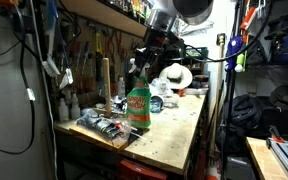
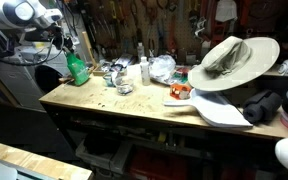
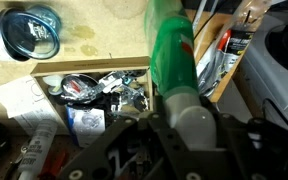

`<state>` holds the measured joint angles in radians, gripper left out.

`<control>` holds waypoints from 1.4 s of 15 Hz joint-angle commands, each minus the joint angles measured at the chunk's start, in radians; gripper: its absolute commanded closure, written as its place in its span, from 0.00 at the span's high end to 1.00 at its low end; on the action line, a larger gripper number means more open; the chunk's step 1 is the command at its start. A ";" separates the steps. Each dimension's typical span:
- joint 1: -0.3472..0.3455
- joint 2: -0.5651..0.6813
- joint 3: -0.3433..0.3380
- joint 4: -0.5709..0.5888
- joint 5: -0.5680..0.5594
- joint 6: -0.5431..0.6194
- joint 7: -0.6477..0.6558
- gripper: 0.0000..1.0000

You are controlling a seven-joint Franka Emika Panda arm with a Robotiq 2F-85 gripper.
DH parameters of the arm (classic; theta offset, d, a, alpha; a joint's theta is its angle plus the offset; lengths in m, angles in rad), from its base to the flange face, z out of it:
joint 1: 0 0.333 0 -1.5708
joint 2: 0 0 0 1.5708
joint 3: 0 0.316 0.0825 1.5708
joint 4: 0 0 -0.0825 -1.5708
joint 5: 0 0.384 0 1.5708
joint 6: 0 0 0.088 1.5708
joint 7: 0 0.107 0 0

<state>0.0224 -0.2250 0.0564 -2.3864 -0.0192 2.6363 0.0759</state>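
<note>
1. The green bottle [image 1: 137,110] is below the gripper, at the end of the bench [image 2: 134,105] well apart from the hat [image 2: 234,60].
2. The gripper [image 3: 187,135] is hanging right over the bottle's top. In the wrist view the bottle is running straight out from between the dark fingers.
3. Gripper state: cannot tell. The fingertips are lost in shadow and blur, so no view is showing whether they are clamping the neck or only bracketing it.
4. Judgement on doing this grip well:
   - Centre the neck between the fingers and keep the wrist square over the top.
   - Close gently, since a tall bottle will likely tip under a sideways push.
   - Any lift should go straight up, because the cluttered tray [image 1: 104,127] is sitting just beside the base.
5. Count:
   - one green bottle
   - one hat
   - one tray, its loose contents too jumbled to count
   - one blue-rimmed tub [image 3: 29,30], lying between the hat and the bottle
   - one gripper
</note>
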 commanded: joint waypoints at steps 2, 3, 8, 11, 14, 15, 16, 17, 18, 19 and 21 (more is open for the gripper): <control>0.002 0.016 -0.003 0.003 0.002 0.024 -0.002 0.38; 0.002 0.022 -0.003 0.005 0.002 0.030 -0.003 0.38; 0.002 0.027 -0.003 0.007 0.002 0.034 -0.003 0.38; 0.001 0.055 0.001 0.022 -0.007 0.032 0.003 0.13; 0.006 0.098 0.000 0.058 0.007 0.046 0.001 0.13; 0.007 0.108 0.000 0.068 0.007 0.047 0.004 0.13; 0.008 0.115 0.000 0.079 0.010 0.043 0.000 0.13; 0.009 0.123 0.000 0.091 0.012 0.042 -0.001 0.13; 0.010 0.131 0.000 0.099 0.012 0.044 -0.001 0.13; 0.011 0.138 0.000 0.110 0.013 0.045 -0.001 0.13; 0.012 0.152 0.001 0.129 0.011 0.045 0.000 0.13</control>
<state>0.0252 -0.1013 0.0565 -2.2993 -0.0178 2.6743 0.0759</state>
